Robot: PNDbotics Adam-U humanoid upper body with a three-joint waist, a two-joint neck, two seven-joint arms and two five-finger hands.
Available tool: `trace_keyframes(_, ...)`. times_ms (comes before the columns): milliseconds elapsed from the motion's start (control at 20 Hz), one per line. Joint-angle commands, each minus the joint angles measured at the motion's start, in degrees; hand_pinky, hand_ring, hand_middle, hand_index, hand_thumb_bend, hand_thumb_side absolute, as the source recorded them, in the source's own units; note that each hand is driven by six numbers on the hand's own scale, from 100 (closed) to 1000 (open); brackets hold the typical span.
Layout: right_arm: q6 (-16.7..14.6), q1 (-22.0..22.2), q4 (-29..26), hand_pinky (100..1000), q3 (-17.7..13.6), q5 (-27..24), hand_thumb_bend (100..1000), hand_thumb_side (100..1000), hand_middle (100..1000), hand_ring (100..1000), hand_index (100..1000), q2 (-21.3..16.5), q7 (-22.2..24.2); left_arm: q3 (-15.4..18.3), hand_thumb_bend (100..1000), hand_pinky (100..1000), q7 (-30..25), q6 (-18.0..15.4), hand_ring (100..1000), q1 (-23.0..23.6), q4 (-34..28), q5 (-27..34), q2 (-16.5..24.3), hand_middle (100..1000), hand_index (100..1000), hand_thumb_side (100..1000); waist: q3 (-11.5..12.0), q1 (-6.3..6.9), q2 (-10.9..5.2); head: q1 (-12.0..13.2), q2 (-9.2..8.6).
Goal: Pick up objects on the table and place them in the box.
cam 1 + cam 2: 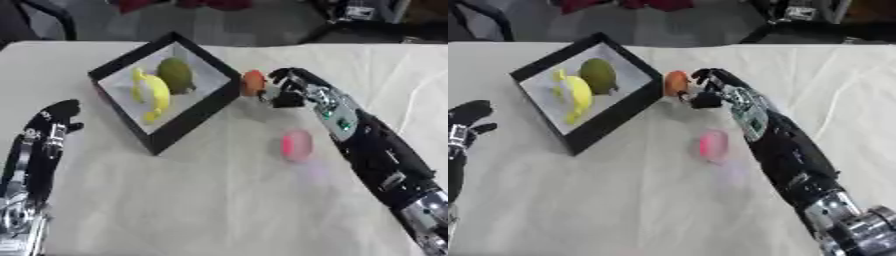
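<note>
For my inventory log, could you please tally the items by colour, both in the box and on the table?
Yellow: 1, the yellow item in the box
Green: 1, the green item in the box
Orange: 1, the orange item just outside the box's right wall, at the right hand
Pink: 1, the pink item on the table
Total: 4

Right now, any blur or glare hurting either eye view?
Left eye view: soft throughout; pink object smeared, with a faint pink trail below. Right eye view: same softness; orange object at the right robot hand has fuzzy edges. No glare; shadows weak.
</note>
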Motion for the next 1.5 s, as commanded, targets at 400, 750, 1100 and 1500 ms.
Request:
trace_keyframes(400, 0.2, -2.5, 1.0, 797, -0.8, 1.5, 283, 616, 773, 761, 904, 0.8, -2.2, -0.2, 158, 782, -0.4, -0.1, 846, -1.0, -1.1, 0.2, 0.1, 770, 800, 760, 0.6, 0.82, -0.62, -0.7, -0.09)
trace_keyframes(750, 1.1, -3.3, 3.3, 800, -1.3, 3.2, 275, 602, 775, 763, 900, 1.5, -4.7, -0.3, 159, 782, -0.5, -0.1, 846, -1.2, -1.1, 0.3, -0.1, 770, 800, 760, 1.0, 0.88, -0.41, -1.0, -0.09)
trace_keyframes(1100, 2.5, -3.9, 5.0, 776, -2.0, 6.4, 100, 195, 691, 714, 634, 2.5, -9.4, -0.5, 159, 782, -0.6, -0.1, 845, -1.4, -1.2, 0.4, -0.3, 770, 800, 760, 1.4, 0.93, -0.22, -1.3, -0.09)
trace_keyframes(1500, 4.5, -3.6, 4.4, 730, -2.2, 6.6, 100, 100, 564, 626, 335, 2.6, -19.5, -0.4, 161, 782, -0.5, -0.1, 844, -1.4, -1.2, 0.4, -0.3, 769, 800, 759, 1.5, 0.87, -0.31, -1.3, -0.09)
